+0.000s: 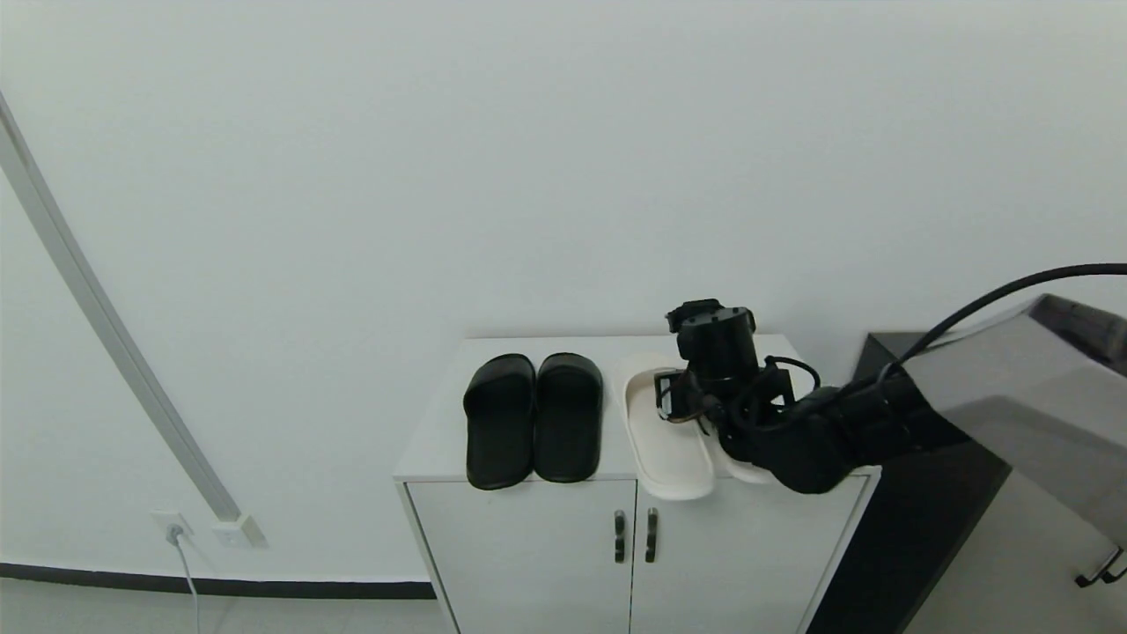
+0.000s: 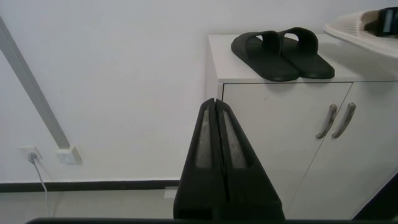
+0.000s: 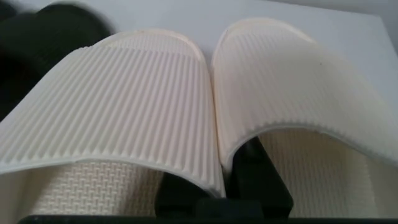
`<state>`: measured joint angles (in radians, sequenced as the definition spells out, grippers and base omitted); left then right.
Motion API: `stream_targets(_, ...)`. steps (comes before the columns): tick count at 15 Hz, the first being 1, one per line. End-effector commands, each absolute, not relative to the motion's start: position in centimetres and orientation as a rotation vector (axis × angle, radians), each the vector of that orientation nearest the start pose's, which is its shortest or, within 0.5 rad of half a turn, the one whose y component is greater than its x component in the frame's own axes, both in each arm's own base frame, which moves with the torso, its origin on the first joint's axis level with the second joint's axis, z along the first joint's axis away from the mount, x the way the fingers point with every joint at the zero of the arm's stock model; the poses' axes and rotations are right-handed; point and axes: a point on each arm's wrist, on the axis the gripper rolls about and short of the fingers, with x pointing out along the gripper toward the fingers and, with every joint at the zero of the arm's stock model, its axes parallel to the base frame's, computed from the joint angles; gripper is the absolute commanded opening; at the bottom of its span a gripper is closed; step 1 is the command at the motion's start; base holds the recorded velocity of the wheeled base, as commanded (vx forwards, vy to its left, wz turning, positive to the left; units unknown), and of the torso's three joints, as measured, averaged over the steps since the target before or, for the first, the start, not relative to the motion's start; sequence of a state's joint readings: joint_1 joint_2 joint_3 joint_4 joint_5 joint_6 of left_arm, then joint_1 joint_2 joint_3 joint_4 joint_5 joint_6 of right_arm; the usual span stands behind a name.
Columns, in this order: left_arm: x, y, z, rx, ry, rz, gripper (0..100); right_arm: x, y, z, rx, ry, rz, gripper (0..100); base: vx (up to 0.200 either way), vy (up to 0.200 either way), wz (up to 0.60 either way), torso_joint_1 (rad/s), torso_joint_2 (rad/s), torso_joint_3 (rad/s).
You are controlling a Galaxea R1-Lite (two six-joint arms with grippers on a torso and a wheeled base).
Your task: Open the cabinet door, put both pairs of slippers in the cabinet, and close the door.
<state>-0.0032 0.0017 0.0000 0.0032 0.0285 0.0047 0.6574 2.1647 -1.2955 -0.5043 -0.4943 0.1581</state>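
Just above the cabinet (image 1: 438,433) top, near its right edge, the right gripper (image 1: 673,398) has a finger under each strap of the white slippers (image 1: 666,445), pinching them together. Beside them the black slippers (image 1: 533,418) sit nearer the left edge. The left gripper (image 2: 215,103) is squeezed closed on nothing, and the doors (image 1: 528,563) are shut.

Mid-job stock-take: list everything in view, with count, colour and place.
black rubber slide slippers: 2, black, cabinet top, left part, side by side.
cream ribbed slide slippers: 2, cream, held just above cabinet top, right part.
white two-door cabinet: 1, white, against wall, doors shut.
door handles: 2, dark, at door seam.
wall socket with cable: 1, white, low left wall.
left gripper: 1, black, shut, left of cabinet.
right gripper: 1, black, at cream slippers' straps.
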Motion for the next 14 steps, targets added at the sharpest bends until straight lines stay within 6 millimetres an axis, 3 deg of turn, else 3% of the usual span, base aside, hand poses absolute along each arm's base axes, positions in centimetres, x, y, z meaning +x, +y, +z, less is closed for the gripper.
stream_targets(1, -2.3, 0.1, 7.5, 0.005, 0.005, 0.026, 0, 27.9, 23.4, 16.5, -0.051, 0.248, 0.341, 0, 0.0, 0.0, 0.0, 0.0, 0.0, 0.0)
stream_targets(4, -2.3, 0.1, 7.5, 0.003, 0.005, 0.028, 0, 23.7, 21.5, 16.5, -0.083, 0.241, 0.556, 0, 0.0, 0.0, 0.0, 0.0, 0.0, 0.0)
stream_targets(6, -2.3, 0.1, 7.5, 0.002, 0.005, 0.028, 0, 22.1, 20.2, 16.2, -0.11, 0.229, 0.668, 0, 0.0, 0.0, 0.0, 0.0, 0.0, 0.0)
stream_targets(11, -2.3, 0.1, 7.5, 0.002, 0.005, 0.026, 0, 20.4, 18.2, 14.0, -0.203, 0.177, 0.812, 0, 0.0, 0.0, 0.0, 0.0, 0.0, 0.0)
stream_targets(14, -2.3, 0.1, 7.5, 0.003, 0.005, 0.026, 0, 20.4, 18.2, 13.9, -0.196, 0.167, 0.845, 0, 0.0, 0.0, 0.0, 0.0, 0.0, 0.0)
